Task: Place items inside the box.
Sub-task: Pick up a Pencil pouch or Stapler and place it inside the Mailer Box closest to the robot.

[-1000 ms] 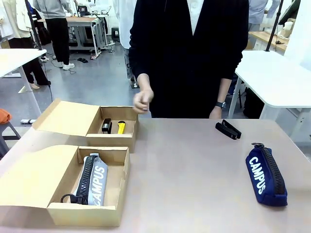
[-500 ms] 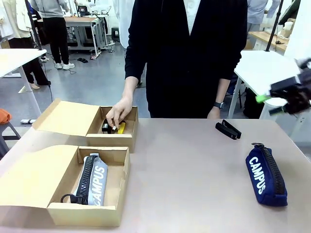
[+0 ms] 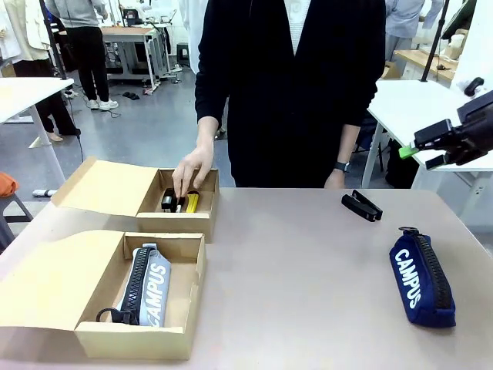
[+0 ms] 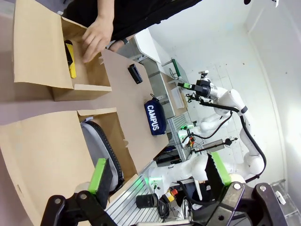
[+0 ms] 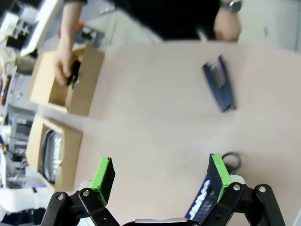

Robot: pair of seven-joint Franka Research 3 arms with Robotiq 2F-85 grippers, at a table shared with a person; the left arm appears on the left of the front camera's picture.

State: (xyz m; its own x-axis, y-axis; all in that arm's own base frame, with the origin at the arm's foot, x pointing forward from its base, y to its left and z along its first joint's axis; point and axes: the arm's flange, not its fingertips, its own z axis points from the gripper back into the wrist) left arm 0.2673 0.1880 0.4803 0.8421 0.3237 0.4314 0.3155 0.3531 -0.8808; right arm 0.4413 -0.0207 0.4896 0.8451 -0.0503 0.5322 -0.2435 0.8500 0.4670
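Two things moved in the last second. The person's hand (image 3: 189, 171) dropped from waist height into the far box (image 3: 185, 220) at 10 o'clock, fingers down by the yellow knife (image 3: 192, 203). The right gripper (image 3: 420, 150) also swung in at 2 o'clock, high off past the table (image 3: 308, 270) edge, jaws spread and empty.

The left gripper (image 4: 160, 172) is spread too and holds nothing, over by the near box (image 3: 154, 339) at 8 o'clock, where the grey pouch (image 3: 150, 289) already lies.

My read: the stapler (image 3: 361, 206) at 1 o'clock and the navy pouch (image 3: 420, 281) at 4 o'clock are what's left outside.

Room-wise, the table's middle is bare, a nice open lane. The navy pouch lies near the right edge. The stapler is near the far edge, close to the person's other hand (image 3: 337, 179). The far box is busy while that hand's in it.
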